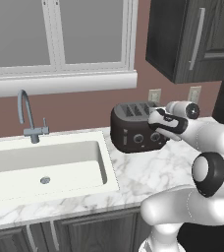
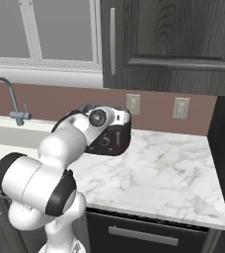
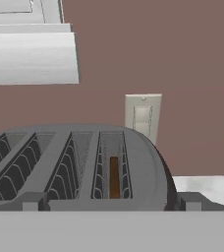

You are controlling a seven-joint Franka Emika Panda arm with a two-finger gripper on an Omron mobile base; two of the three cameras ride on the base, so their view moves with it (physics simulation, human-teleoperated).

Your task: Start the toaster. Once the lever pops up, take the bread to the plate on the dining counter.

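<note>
Left base view: the toaster [image 1: 133,129] is shown at centre frame on the marble worktop [image 1: 148,170], its knobbed front turned toward the camera. A sink [image 1: 45,170] and faucet [image 1: 28,115] are seen at left, beneath a window [image 1: 60,34]. The arm enters from the lower right, and the gripper [image 1: 153,118] is placed at the toaster's right end, over its top edge; the finger spacing is hidden here.

Right base view: the toaster [image 2: 112,136] is seen left of centre, partly covered by the arm's wrist. Two wall outlets [image 2: 132,104] are set on the wall behind, under a dark cabinet [image 2: 173,39].

Hand view: the toaster [image 3: 74,167] is seen from just above, across the lower half of the frame, slots running away from the camera. The bread [image 3: 114,176] is seated upright in the rightmost slot, as a thin brown strip. An outlet [image 3: 142,116] is shown above it. The two fingertips [image 3: 188,201] stand wide apart at the bottom corners, with nothing held between them.
</note>
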